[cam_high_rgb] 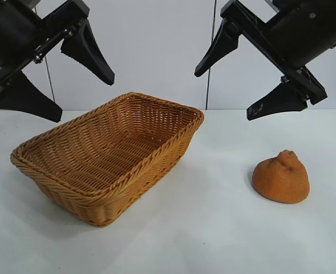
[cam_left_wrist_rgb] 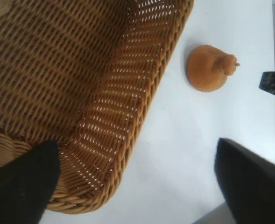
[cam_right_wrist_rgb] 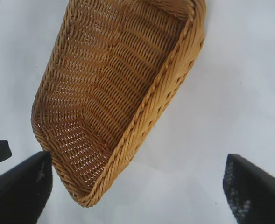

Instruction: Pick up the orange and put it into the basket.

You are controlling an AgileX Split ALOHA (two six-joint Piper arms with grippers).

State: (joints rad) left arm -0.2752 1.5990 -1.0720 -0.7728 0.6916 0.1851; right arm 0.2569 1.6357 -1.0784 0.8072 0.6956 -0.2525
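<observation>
- The orange (cam_high_rgb: 282, 177) was seen resting on the white table (cam_high_rgb: 213, 240), toward its right edge and well apart from the basket (cam_high_rgb: 128, 182), with its knobby peak upward.
- The basket was set left of centre, turned at an angle to the table's edges, and nothing was seen inside it.
- The right gripper (cam_high_rgb: 242, 85) was held high above the table, behind the orange, its fingers spread wide with nothing between them.
- The left gripper (cam_high_rgb: 56, 80) was raised likewise over the basket's far left corner, fully parted and empty.
- No contact with the fruit had been made, so the task was judged to be at its very start, before the reach.
- The next move was judged to call for the left gripper to be lowered around the orange, the fingers straddling its lumpy dome before being closed.
</observation>
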